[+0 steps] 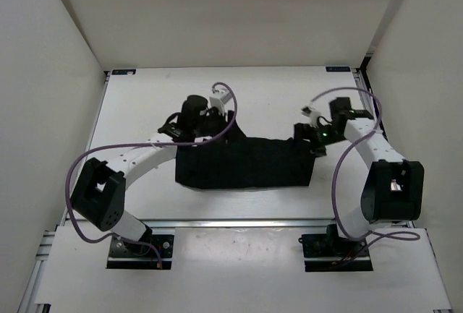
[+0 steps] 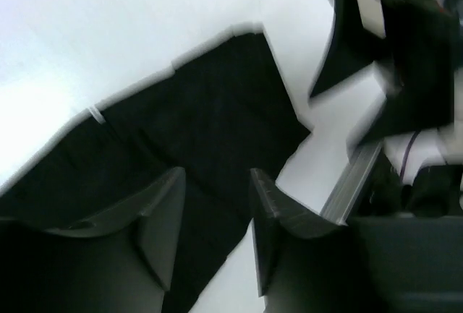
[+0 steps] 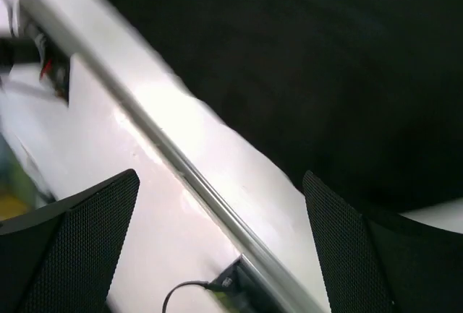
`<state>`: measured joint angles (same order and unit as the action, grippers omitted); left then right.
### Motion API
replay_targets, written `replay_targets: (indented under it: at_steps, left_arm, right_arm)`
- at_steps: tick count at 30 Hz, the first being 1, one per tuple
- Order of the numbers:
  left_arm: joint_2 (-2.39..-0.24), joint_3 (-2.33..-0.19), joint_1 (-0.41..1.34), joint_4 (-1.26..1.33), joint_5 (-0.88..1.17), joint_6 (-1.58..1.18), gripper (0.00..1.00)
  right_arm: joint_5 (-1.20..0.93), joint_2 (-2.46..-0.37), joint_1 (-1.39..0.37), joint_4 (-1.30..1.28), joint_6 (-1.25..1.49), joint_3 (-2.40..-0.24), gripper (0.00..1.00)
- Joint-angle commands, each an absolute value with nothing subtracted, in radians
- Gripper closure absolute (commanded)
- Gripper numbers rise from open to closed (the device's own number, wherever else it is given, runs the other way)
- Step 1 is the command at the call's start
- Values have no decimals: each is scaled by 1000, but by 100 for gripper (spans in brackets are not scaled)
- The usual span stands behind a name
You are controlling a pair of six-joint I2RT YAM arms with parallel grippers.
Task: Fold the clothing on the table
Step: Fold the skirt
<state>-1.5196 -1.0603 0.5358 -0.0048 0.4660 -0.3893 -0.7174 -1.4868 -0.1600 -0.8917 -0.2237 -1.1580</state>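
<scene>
Black clothing (image 1: 246, 165): a flat, folded-looking rectangle on the white table (image 1: 145, 96), toward its near edge. Left gripper (image 2: 217, 177) over the far edge near its middle, jaws partly apart, nothing pinched between them. Right gripper (image 3: 221, 179) by the far right corner, jaws spread wide, empty. Probably the letting-go step of a laid fold. Lift both straight up before swinging away, to avoid dragging the top layer. Check the far edge for a snagged corner; too blurred in the wrist views to confirm. Only then reach for the next fold from a short side.
</scene>
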Motion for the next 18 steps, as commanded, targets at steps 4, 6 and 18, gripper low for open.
replay_targets:
  at_steps: [4,6,18]
  left_arm:
    - [-1549,-991,655,-163,413,-224,18]
    - [-1575,-1017,704,-193,381,-180,1]
    - [-1772,-1153,696,-336,362,-195,1]
  right_arm:
    - [-829,-1351,276,-766,34,-878,1]
    - [-909,-1233,388,-625,159,-762,1]
    - [-821,-1308,348,-336,337,-488,1]
